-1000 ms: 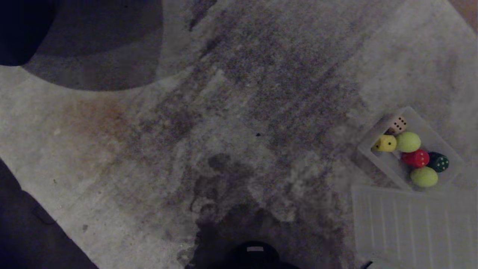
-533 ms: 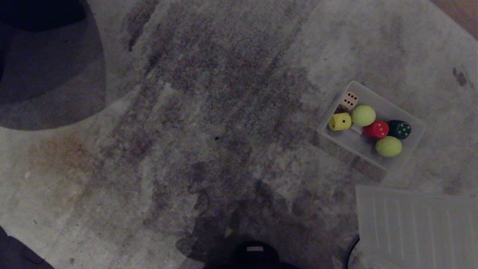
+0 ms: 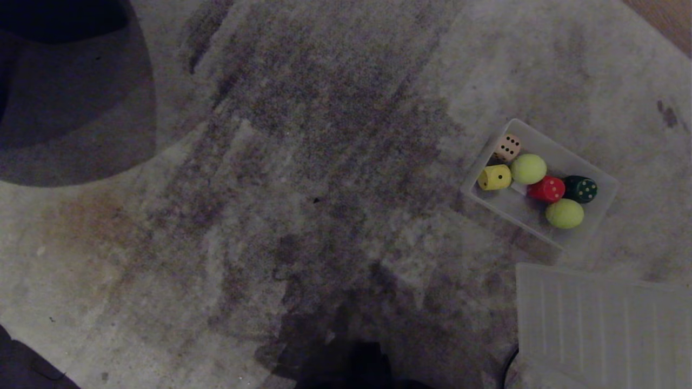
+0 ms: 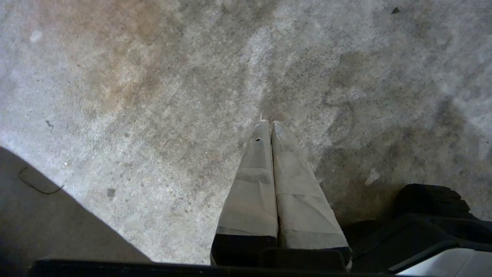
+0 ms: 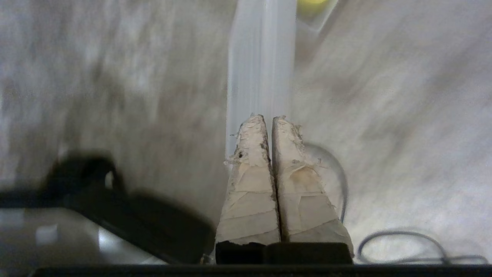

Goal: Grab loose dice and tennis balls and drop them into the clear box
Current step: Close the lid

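The clear box [image 3: 600, 208] lies on the carpet at the right of the head view. Inside it are a beige die [image 3: 507, 147], a yellow die [image 3: 494, 177], a red die [image 3: 547, 189] and a dark green die [image 3: 581, 188]. Two tennis balls share the box, one [image 3: 527, 168] in the middle and one [image 3: 564, 213] at its near side. Neither arm shows in the head view. My left gripper [image 4: 269, 123] hangs shut and empty over bare carpet. My right gripper [image 5: 268, 117] is shut on the edge of the ribbed lid [image 5: 261, 69], with a tennis ball [image 5: 311, 4] far ahead of it.
The flat ribbed clear lid [image 3: 600, 324] hangs in the air from my right gripper near the box, towards me. A thin cable [image 5: 399, 238] curls on the carpet by the right gripper. A dark rounded shape [image 3: 65, 97] fills the far left corner. Stained carpet [image 3: 303, 162] spreads across the middle.
The whole head view shifted: the box, but not the held lid, slid left and up in the picture during the first half second, then barely moved. The things in the box kept their places.
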You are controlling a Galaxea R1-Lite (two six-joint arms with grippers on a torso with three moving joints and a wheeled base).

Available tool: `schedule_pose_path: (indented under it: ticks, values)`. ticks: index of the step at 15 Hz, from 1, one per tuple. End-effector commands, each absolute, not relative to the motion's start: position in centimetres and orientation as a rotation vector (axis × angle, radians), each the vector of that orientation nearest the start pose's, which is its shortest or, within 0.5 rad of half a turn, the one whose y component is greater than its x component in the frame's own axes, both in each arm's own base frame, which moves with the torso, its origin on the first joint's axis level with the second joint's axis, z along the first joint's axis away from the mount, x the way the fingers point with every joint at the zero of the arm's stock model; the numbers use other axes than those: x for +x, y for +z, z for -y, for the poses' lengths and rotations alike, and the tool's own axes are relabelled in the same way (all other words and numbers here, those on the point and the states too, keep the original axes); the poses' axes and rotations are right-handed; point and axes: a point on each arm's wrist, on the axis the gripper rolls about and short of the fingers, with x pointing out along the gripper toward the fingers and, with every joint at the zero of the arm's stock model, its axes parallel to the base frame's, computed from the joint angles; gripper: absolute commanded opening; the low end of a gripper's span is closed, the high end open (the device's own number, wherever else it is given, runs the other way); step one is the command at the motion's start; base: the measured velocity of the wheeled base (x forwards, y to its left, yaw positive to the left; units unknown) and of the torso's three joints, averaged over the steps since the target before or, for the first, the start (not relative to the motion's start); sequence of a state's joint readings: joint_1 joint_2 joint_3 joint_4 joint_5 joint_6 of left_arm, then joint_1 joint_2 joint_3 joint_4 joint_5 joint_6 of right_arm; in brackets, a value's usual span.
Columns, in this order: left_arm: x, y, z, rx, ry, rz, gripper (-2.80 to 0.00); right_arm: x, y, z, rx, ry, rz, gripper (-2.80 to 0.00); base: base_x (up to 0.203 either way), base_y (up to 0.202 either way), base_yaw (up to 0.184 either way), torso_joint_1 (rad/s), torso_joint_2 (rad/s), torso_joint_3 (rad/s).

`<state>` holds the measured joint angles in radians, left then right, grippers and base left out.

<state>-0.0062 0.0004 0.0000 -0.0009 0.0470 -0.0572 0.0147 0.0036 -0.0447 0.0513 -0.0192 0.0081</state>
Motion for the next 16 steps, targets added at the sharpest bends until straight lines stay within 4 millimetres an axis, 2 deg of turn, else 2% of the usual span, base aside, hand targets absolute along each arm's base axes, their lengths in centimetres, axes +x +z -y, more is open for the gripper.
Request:
schedule_pose_path:
  ticks: [1,3,5,8,13,15,16]
  values:
    - [-2.3,7.5,-0.1,-0.058,0.041,0.000,-2.80,-2.6,11.1,0.1,0.013,-0.018,0.002,-2.80,0.000,0.000,0.000,0.000,0.00,0.000]
    - [-2.3,7.5,-0.1,-0.058,0.041,0.000,-2.80,-1.7,13.4,0.1,0.046,-0.033,-0.054,-2.80,0.000,0.000,0.000,0.000,0.00,0.000]
    - [-2.3,7.5,-0.1,-0.058,0.041,0.000,-2.80,0.2,15.2,0.1,0.090,-0.050,-0.102,-2.80,0.000,0.000,0.000,0.000,0.00,0.000]
    - [-2.3,7.5,-0.1,-0.058,0.041,0.000,-2.80,4.3,17.5,0.2,0.147,-0.103,-0.106,-2.80,0.000,0.000,0.000,0.000,0.00,0.000]
    - [-2.3,7.5,-0.1,-0.058,0.041,-0.001,-2.80,10.9,20.1,0.4,0.247,-0.147,-0.038,-2.80,0.000,0.000,0.000,0.000,0.00,0.000]
    - [-2.3,7.5,-0.1,-0.058,0.041,0.000,-2.80,12.2,21.6,0.4,0.287,-0.140,0.010,-2.80,0.000,0.000,0.000,0.000,0.00,0.000]
    - [-2.3,7.5,-0.1,-0.058,0.041,0.000,-2.80,12.2,21.5,0.4,0.290,-0.138,0.006,-2.80,0.000,0.000,0.000,0.000,0.00,0.000]
